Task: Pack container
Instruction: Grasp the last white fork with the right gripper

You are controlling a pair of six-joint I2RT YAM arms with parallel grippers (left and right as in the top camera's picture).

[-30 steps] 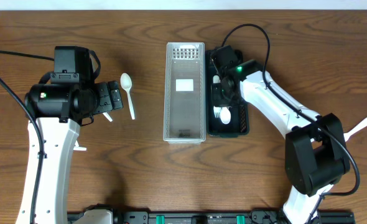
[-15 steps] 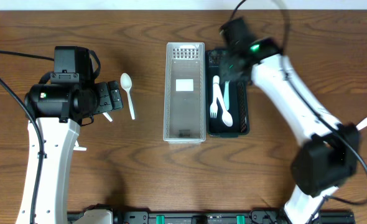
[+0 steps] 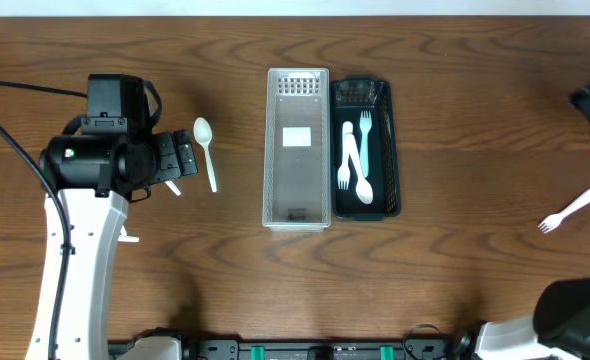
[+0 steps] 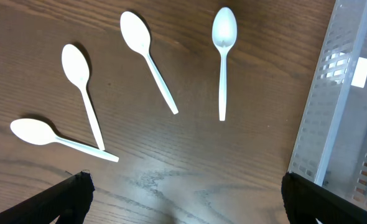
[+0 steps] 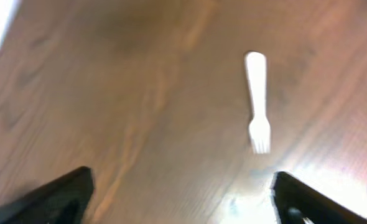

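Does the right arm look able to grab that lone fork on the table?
Probably yes: the fork lies alone on the bare table in front of the open right hand, with nothing covering it.

Open black container [image 3: 361,94] with white cutlery [image 3: 347,150] inside

table [image 3: 475,110]: dark brown wood, wavy grain | far edge: pale strip [image 3: 295,6] | light: bright glare [image 5: 336,171] on wood, right wrist view

The wooden tabletop [image 3: 455,290] carries a clear perforated bin [image 3: 297,185] at centre, with a black tray [image 3: 391,150] just beside it on the right. Four white spoons [image 4: 222,56] lie at the left (two with handle ends touching). One white fork [image 3: 567,212] lies well apart at the right.
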